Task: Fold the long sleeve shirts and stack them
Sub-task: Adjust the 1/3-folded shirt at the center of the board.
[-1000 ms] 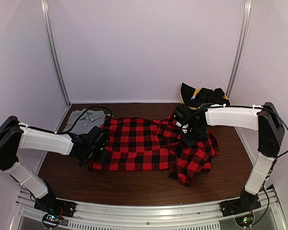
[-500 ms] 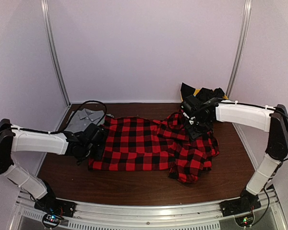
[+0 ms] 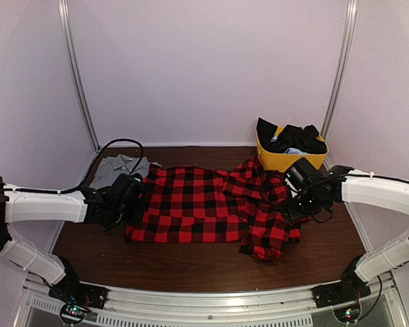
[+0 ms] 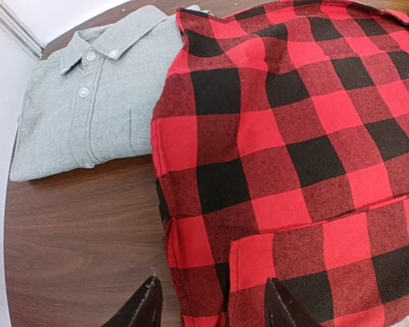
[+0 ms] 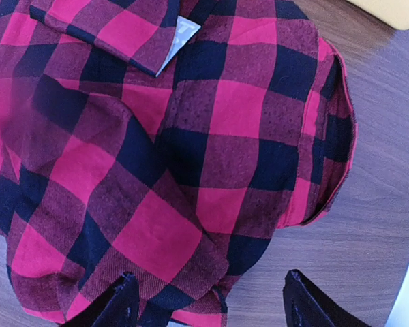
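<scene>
Spread across the middle of the brown table (image 3: 191, 262), bunched at its near-right end: the red-and-black flannel shirt (image 3: 211, 204). Folded at the far left, touching the flannel's corner: the grey button shirt (image 3: 119, 167). Above the flannel's left edge, released and grasping nothing, the left gripper (image 4: 215, 303); above its right end, near the yellow bin (image 3: 279, 161), likewise spread wide and empty, the right gripper (image 5: 211, 296).

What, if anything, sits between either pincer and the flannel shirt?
Nothing visible. The left pincer hangs open over the left edge of the flannel shirt, the right pincer open over its bunched right end. The grey shirt lies beside the flannel's far-left corner and the yellow bin behind its right end, both clear of the pincers.
</scene>
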